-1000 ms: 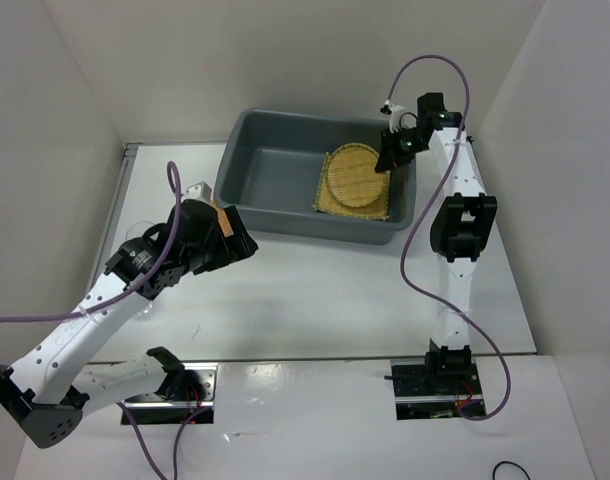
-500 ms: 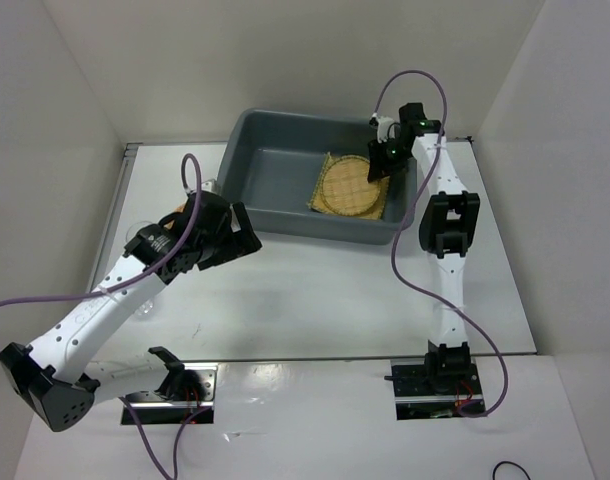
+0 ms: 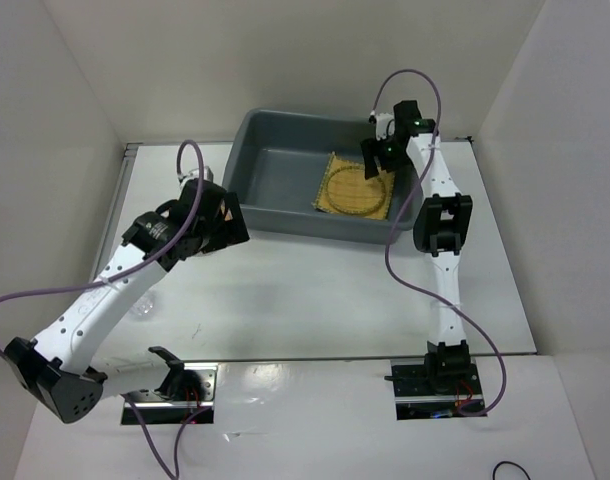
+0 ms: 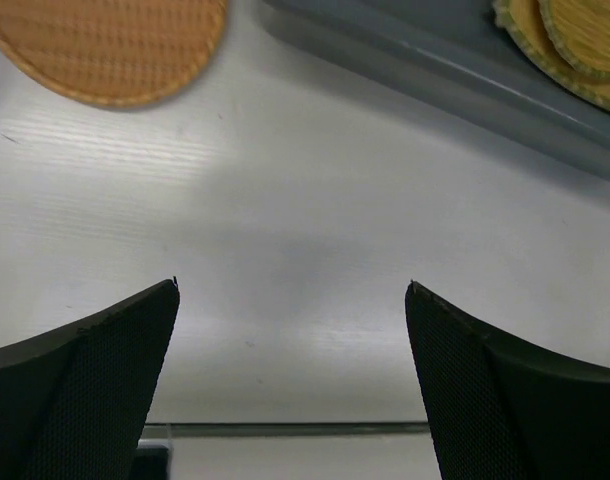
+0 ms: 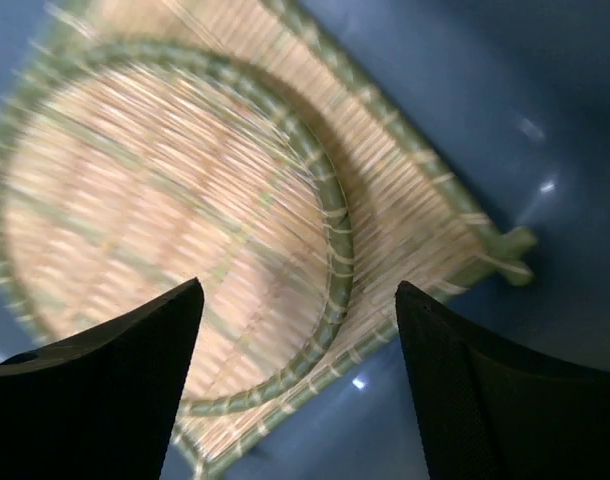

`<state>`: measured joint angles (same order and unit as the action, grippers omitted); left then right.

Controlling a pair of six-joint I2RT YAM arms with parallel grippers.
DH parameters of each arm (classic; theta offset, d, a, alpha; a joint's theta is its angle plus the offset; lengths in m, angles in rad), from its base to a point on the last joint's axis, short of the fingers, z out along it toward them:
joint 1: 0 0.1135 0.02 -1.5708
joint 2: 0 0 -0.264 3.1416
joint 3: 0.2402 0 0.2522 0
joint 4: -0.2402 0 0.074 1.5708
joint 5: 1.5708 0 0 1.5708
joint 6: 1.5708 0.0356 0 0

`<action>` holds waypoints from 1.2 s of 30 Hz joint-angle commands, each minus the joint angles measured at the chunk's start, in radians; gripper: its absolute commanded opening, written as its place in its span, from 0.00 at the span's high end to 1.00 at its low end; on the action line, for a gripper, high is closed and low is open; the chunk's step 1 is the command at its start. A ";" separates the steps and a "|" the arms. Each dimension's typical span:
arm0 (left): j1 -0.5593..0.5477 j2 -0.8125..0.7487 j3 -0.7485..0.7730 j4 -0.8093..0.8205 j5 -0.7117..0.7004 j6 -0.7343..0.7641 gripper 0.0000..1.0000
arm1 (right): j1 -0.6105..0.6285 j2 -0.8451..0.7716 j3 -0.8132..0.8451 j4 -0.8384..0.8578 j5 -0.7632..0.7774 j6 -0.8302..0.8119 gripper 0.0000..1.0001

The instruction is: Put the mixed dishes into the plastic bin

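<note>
Gaping, left gripper and right gripper hold nothing; left wrist view reveals the orange disc.

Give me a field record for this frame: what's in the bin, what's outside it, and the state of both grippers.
in bin: square mat lying flat, straw disc on top of it
outside bin: orange-brown disc on the table, apart from the bin
left gripper: open, empty, above bare table near the orange-brown disc
right gripper: open, empty, over the square mat
</note>
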<state>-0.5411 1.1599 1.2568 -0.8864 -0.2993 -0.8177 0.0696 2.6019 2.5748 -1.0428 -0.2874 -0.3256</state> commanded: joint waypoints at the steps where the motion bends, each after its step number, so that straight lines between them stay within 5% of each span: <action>1: 0.032 0.038 0.062 -0.040 -0.173 0.109 0.00 | -0.037 -0.191 0.116 0.000 -0.056 0.019 0.17; 4: 0.114 0.070 0.043 0.029 -0.193 0.106 0.00 | -0.074 -0.273 0.253 -0.101 -0.229 -0.007 0.13; 6: 0.230 0.098 -0.023 0.140 -0.016 0.066 0.00 | -0.074 -0.313 0.294 -0.172 -0.292 -0.059 0.12; 8: 0.298 0.107 -0.095 0.214 0.168 -0.016 0.00 | -0.074 -0.432 0.093 -0.224 -0.370 -0.110 0.10; 12: 0.357 0.080 -0.351 0.499 0.321 -0.303 0.00 | -0.097 -0.633 -0.302 -0.197 -0.371 -0.176 0.07; 21: 0.287 -0.009 -0.661 0.808 0.023 -0.785 0.00 | -0.195 -1.218 -1.225 0.122 -0.418 -0.171 0.06; 28: 0.204 -0.100 -0.913 1.099 -0.262 -1.029 0.00 | -0.257 -1.304 -1.470 0.182 -0.328 -0.059 0.09; 36: 0.191 0.076 -0.998 1.294 -0.373 -1.190 0.00 | -0.298 -1.295 -1.421 0.098 -0.370 -0.116 0.09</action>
<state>-0.3443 1.1698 0.2623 0.2558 -0.5781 -1.8977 -0.2054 1.3128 1.1221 -0.9325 -0.6235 -0.4065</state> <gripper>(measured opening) 1.000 0.916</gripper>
